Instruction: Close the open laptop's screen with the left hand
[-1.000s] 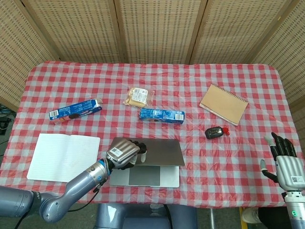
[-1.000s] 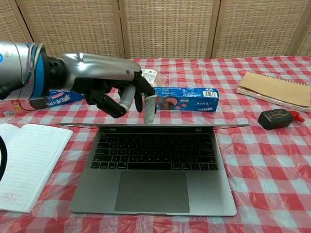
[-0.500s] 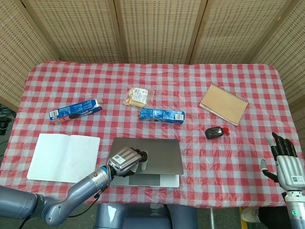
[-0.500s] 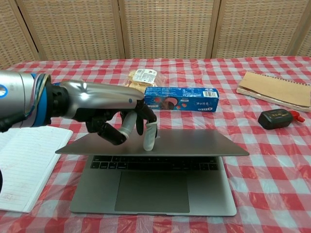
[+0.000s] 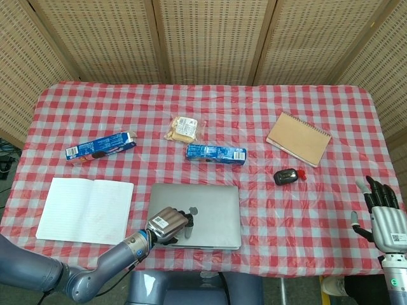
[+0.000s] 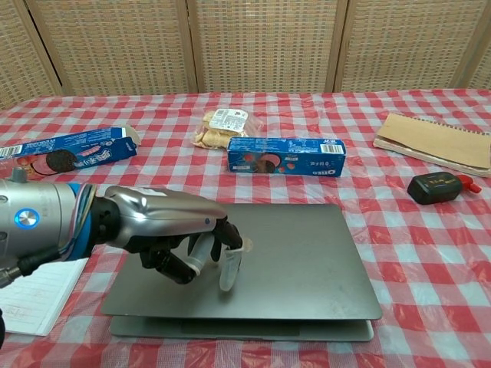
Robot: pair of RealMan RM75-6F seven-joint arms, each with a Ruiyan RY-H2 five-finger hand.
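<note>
While my left robot hand (image 6: 180, 238) presses down on the lid of the grey metal laptop (image 6: 291, 253), I note its fingers (image 6: 229, 268) are curled downward with the tips touching the lid surface; it grips nothing. I see the lid lowered almost flat over the base, with a thin gap visible along the front edge in the chest view. I locate the laptop at the near edge of the table (image 5: 305, 114), which wears a red-and-white checked cloth, just right of an open white lined notebook (image 5: 84, 210). I record my right robot hand (image 5: 381, 213) at the table's right edge, fingers spread and pointing forward, holding nothing. Beyond the laptop lie a blue rectangular biscuit box (image 6: 285, 156) and a clear packet of biscuits (image 6: 222, 127). A second blue biscuit box (image 5: 100, 147) lies far left. A black mouse-shaped object (image 5: 286, 176) sits near a tan spiral-bound notebook (image 5: 298, 138).
</note>
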